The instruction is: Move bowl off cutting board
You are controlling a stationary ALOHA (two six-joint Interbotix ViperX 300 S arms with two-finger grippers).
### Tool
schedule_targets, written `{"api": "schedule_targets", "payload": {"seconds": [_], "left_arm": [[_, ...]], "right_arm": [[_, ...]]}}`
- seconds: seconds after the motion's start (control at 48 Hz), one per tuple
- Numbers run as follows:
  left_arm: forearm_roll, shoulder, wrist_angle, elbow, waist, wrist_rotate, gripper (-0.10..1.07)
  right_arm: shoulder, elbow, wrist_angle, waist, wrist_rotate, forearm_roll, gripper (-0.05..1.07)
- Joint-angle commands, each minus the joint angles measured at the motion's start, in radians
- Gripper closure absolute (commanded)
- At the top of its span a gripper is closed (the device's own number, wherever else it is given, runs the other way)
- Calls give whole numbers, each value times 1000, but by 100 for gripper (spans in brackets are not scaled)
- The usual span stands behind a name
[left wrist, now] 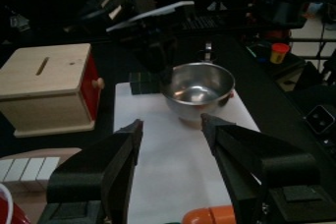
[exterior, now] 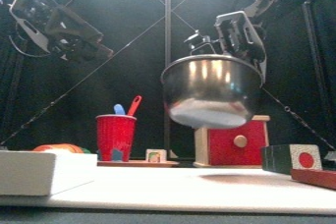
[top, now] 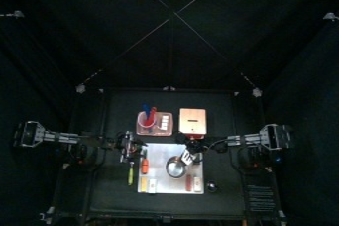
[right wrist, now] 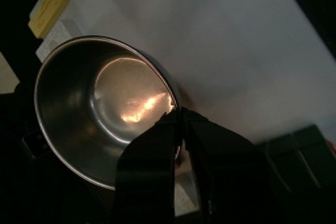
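The bowl (exterior: 210, 90) is round, shiny dark grey metal. It hangs tilted in the air above the white cutting board (exterior: 157, 191), clear of its surface. My right gripper (exterior: 231, 55) is shut on the bowl's rim, one jaw inside and one outside, as the right wrist view (right wrist: 178, 122) shows. From above, the bowl (top: 176, 168) lies over the board (top: 162, 178). My left gripper (left wrist: 174, 126) is open and empty, high up, facing the bowl (left wrist: 197, 84).
A red cup (exterior: 116, 135) with blue and red items stands behind the board. A wooden box with a red side (exterior: 234, 141) is at the back right. A pinkish tray (top: 153, 122) lies at the table's back.
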State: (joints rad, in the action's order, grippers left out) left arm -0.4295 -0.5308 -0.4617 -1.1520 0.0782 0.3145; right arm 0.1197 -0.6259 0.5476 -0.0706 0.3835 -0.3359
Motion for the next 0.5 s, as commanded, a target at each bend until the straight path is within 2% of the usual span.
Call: {"api": "schedule_targets", "payload": {"seconds": [0.0, 0.354, 0.479], "left_arm": [[2, -2, -5, 17, 9, -3, 11], [0, -3, -5, 32, 37, -2, 11], [0, -2, -5, 34, 41, -2, 11]], "right_arm": [[129, -21, 55, -31, 0, 15, 54], [482, -270, 184, -147, 3, 29, 54], [568, -345, 218, -187, 3, 40, 54]]}}
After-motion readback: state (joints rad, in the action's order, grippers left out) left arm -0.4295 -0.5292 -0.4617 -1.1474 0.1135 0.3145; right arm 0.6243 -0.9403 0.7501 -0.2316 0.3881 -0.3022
